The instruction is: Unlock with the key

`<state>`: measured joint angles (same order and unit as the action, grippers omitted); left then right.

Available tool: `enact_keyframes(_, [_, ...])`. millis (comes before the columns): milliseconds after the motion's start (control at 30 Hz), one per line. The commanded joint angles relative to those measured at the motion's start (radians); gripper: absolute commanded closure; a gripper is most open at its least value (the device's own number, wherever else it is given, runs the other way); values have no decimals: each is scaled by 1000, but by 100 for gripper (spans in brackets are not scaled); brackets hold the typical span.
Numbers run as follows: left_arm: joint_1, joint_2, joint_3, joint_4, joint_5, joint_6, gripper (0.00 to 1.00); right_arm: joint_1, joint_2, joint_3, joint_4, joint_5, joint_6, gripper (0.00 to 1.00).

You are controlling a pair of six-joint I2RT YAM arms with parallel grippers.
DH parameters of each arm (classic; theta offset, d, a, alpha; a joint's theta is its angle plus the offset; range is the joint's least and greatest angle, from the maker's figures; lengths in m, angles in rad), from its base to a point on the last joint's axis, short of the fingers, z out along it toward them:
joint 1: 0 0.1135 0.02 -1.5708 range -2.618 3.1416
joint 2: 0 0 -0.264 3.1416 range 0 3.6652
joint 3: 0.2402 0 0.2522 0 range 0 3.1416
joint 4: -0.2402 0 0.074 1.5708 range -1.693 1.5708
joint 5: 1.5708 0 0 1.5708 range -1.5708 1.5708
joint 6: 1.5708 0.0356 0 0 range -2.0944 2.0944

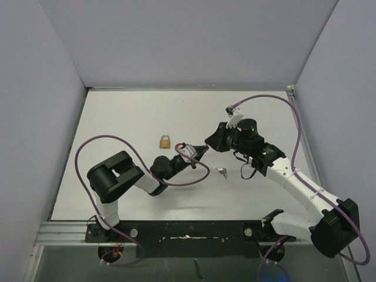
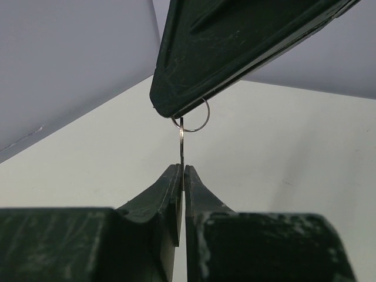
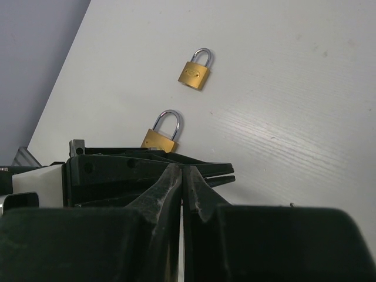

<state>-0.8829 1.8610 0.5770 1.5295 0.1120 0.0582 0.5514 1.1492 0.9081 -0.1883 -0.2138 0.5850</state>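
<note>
We see a white table. A brass padlock lies flat left of centre. A small bunch of keys lies to its right and nearer. The right wrist view shows us a second padlock, apart from the first.

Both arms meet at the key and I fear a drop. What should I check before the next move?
1. Left tool shut on the thin silver metal key: ok.
2. Right tool off the key: not ok, it pinches the ringed end.
3. Nearer brass padlock keyhole visible: cannot tell, its body is partly hidden.
4. Farther brass padlock lying apart on the white table: ok.
5. Small loose keys apart from both tools: ok.
</note>
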Motion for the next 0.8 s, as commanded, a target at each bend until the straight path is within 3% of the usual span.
enact_keyframes(0, [-3,-30,8,267,-6,2,100,6,-32,1,31,18,4,100])
enact_keyframes(267, [-3,-57,-8,267,-1,-22,100,4,-42,-7,21,39,4,99])
enact_keyframes(300, [-2,-62,-12,268,-1,-36,100,3,-46,-9,19,46,1,93])
enact_keyframes(367, [12,-77,-22,262,17,-104,100,-1,-64,-13,18,58,-12,67])
enact_keyframes(433, [59,-103,-24,211,88,-245,100,-11,-97,-20,15,80,-31,44])
enact_keyframes(467, [92,-115,-21,179,135,-313,100,-19,-115,-25,13,97,-42,38])
enact_keyframes(600, [167,-172,-35,90,264,-448,100,-85,-191,-52,10,86,-102,34])
enact_keyframes(767, [238,-248,44,-223,523,-549,100,-186,-241,-101,24,5,-190,37])
